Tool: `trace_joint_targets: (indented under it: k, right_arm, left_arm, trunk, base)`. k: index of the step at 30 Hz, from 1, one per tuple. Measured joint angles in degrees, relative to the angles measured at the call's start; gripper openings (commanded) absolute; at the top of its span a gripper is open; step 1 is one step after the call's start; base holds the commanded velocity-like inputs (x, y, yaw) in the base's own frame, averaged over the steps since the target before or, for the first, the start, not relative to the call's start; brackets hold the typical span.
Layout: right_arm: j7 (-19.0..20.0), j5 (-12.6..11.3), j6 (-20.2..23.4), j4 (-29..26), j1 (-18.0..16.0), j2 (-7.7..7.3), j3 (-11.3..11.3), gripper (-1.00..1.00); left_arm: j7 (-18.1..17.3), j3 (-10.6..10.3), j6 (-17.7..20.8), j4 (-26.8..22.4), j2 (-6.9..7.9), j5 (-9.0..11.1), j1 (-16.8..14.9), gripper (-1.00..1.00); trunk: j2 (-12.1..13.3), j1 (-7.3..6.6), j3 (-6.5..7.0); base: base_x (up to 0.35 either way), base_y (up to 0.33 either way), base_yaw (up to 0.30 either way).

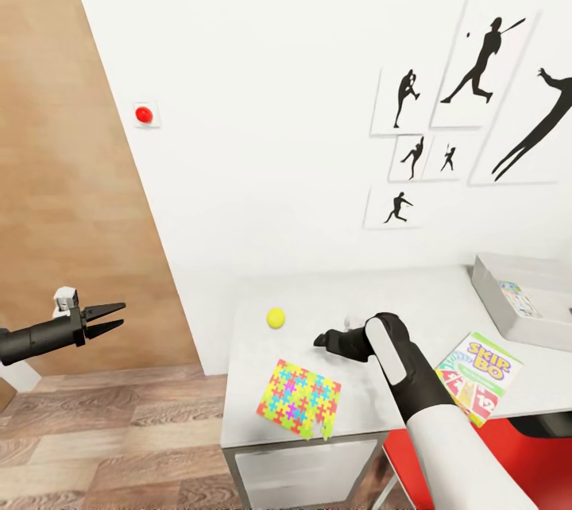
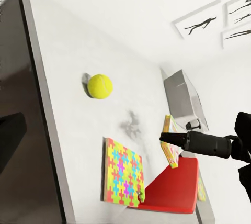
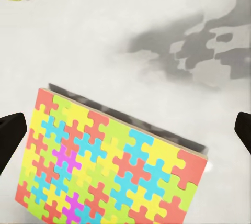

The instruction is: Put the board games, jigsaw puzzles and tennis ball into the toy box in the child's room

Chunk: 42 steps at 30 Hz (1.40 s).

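Right claw point(image 1: 322, 339) released, fingers spread, hovering over bench point(image 1: 397, 299); jigsaw puzzle point(image 1: 299, 399) lies just near-left of it, flat. Left claw point(image 1: 111, 318) released, well left, off bench.

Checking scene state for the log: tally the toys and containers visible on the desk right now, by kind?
Jigsaw puzzle: 2
Tennis ball: 1
Board game: 2, the Skip-Bo box on the table, and one lying in the toy box
Toy box: 1
Total: 6
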Motion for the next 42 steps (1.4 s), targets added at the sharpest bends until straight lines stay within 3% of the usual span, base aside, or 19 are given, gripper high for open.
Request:
trace_joint_targets:
  k: [42]
  right_arm:
    - [0.1,0.1,0.0,0.1,0.0,-0.18,0.0,1.00]
  left_arm:
    - [-0.1,0.0,0.0,0.0,0.00,0.0,0.0,1.00]
  trunk:
    - [0.0,0.00,-3.95]
  base:
    - [-0.006,0.031,0.000]
